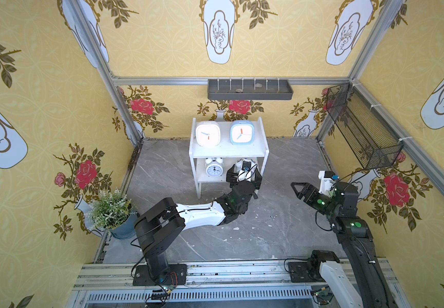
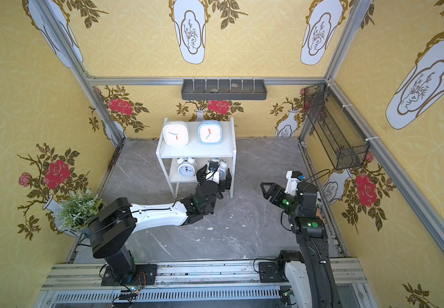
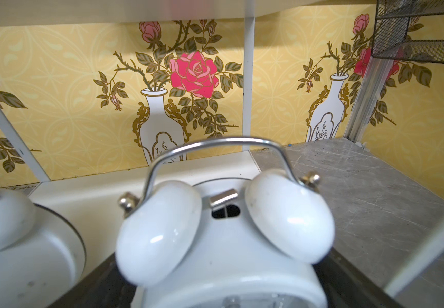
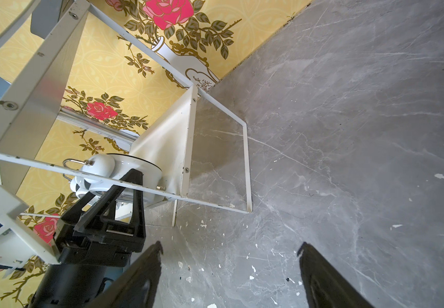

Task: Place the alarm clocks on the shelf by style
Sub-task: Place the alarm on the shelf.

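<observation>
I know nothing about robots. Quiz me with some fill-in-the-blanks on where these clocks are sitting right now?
1. On the white two-tier shelf, the top tier holds a white rounded-square clock and a ____ rounded-square clock.
2. Both round white twin-bell clocks are on the ____ tier.
3. The black right claw holds ____.
Missing words: light blue; lower; nothing.

no readable text, clock [image 1: 214, 169] numerals too small
</observation>
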Action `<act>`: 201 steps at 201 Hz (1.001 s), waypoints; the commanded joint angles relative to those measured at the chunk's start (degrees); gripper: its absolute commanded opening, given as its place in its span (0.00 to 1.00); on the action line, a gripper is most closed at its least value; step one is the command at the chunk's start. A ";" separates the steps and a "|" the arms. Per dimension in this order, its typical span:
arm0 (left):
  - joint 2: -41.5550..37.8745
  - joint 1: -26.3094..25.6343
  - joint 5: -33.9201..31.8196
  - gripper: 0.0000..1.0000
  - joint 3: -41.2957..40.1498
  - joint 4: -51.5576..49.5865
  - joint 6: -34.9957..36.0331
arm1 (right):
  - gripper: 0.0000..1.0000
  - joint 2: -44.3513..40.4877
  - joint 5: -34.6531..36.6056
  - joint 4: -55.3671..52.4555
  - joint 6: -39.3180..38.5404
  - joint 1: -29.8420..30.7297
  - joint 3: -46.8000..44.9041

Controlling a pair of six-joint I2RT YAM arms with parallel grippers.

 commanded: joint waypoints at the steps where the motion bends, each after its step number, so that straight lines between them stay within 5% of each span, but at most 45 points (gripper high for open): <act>1: -0.17 -0.02 -0.25 0.99 -0.38 1.74 0.68 | 0.83 -0.16 -0.19 2.65 -0.27 -0.05 0.71; 90: -0.77 -0.01 0.23 0.94 0.96 0.35 1.46 | 0.83 -0.60 -0.19 2.77 -0.24 -0.07 0.54; 201: 1.07 0.43 -2.60 0.76 2.85 -2.17 -1.13 | 0.83 -0.66 -0.35 2.75 -0.59 -0.10 0.59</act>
